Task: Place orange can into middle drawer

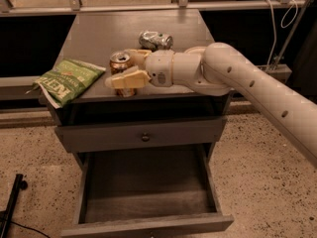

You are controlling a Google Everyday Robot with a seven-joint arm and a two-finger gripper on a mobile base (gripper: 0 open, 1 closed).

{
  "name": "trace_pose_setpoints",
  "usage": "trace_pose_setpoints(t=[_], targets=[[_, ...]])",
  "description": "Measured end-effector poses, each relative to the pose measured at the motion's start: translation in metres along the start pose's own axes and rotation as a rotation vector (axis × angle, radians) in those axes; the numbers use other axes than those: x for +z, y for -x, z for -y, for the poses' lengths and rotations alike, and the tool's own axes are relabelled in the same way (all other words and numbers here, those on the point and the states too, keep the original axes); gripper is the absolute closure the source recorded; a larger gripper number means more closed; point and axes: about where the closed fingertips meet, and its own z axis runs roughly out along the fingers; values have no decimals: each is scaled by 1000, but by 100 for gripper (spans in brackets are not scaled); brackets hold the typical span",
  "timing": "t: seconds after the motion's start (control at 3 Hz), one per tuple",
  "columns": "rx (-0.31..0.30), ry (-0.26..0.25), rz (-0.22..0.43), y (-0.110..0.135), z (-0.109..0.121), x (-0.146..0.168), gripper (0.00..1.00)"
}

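The orange can stands upright near the front edge of the grey cabinet's top, silver top showing. My gripper reaches in from the right at the end of the white arm. One cream finger lies across the can's front, and the other finger is behind it, not yet touching. The fingers are closing on the can, which still rests on the cabinet top. The middle drawer is pulled open below, with a bare grey floor and nothing in it.
A green chip bag lies on the cabinet top's left front corner. A dented silver-and-green can lies on its side behind the gripper. The shallow drawer front with a round knob is shut above the open drawer. A black pole is on the floor at left.
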Motion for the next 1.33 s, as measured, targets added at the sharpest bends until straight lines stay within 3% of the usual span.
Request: trace_pose_setpoints(t=[0.33,0.67,1.0,1.33], targets=[[24,21,-15,-6,-1,3,43],[32,50,67,-1,-3,4,66],[0,163,157,23,-24,13,89],[-12,296,193,51,-76,-4,100]])
